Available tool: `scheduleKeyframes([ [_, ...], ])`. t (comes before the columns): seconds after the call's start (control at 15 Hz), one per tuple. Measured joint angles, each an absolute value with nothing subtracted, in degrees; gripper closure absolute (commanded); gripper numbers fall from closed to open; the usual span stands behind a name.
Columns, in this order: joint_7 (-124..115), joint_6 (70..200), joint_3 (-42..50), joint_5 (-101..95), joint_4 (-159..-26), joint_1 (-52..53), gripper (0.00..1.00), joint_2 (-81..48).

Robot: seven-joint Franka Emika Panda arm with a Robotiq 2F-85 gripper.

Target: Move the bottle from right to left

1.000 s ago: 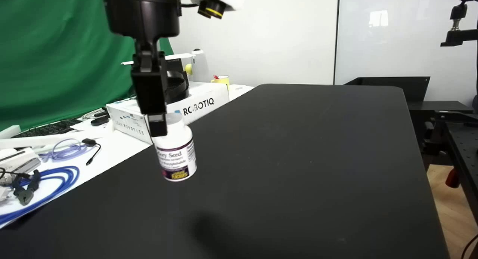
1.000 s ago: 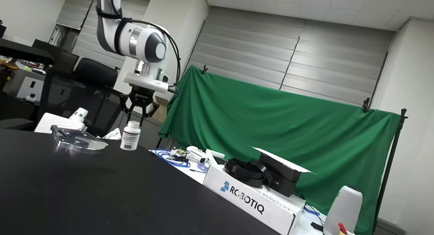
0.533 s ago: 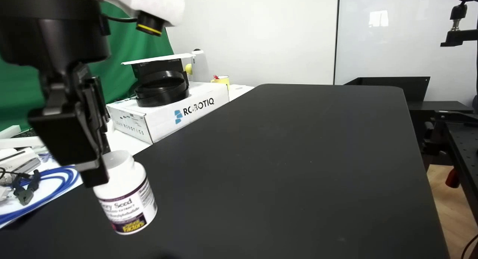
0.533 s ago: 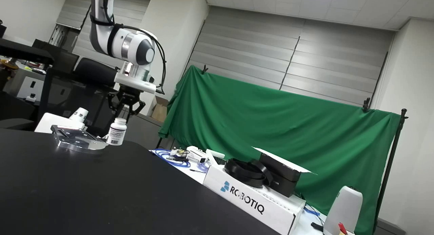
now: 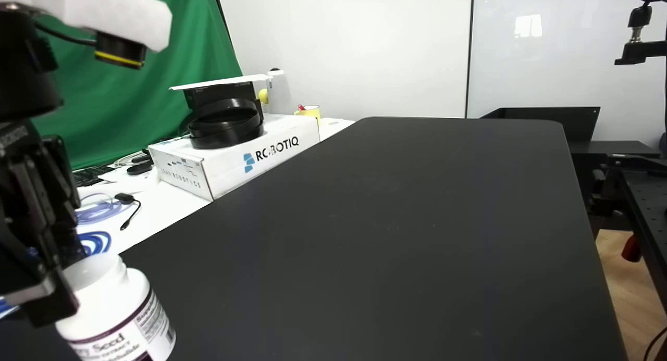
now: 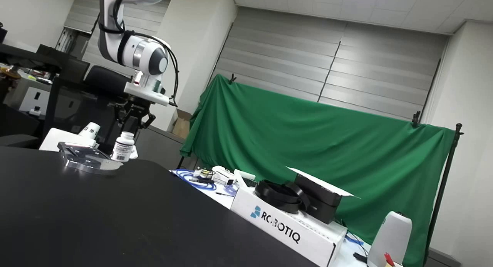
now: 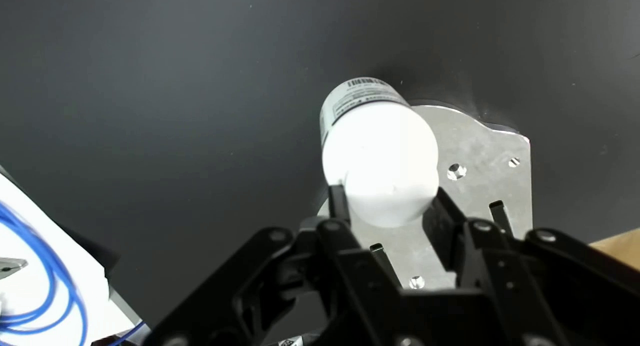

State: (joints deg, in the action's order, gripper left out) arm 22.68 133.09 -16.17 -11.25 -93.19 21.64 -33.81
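The small white bottle, with a white top and a label with a dark band, is at the lower left of an exterior view, its base cut off by the frame edge. It also shows in an exterior view, slightly tilted, beside the clear metal plate. In the wrist view the bottle stretches away from my gripper, whose two fingers are shut on its top. My gripper also shows in an exterior view, above the bottle. The bottle seems held above the table; the gap under it is hard to judge.
A silver metal plate with slots and holes lies on the black table under the gripper; it shows also in an exterior view. A white ROBOTIQ box and blue cable lie on a white side table.
My gripper has carried the bottle leftward in both exterior views, toward the camera in one of them. The bottle now overlaps the metal plate's end. The grip stays shut.
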Motion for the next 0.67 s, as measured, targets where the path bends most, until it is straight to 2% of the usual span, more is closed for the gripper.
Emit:
scheduleKeyframes([
  [0.67, 25.2, 131.6, -17.7, -11.2, -85.6, 23.4, 0.83, -41.2],
])
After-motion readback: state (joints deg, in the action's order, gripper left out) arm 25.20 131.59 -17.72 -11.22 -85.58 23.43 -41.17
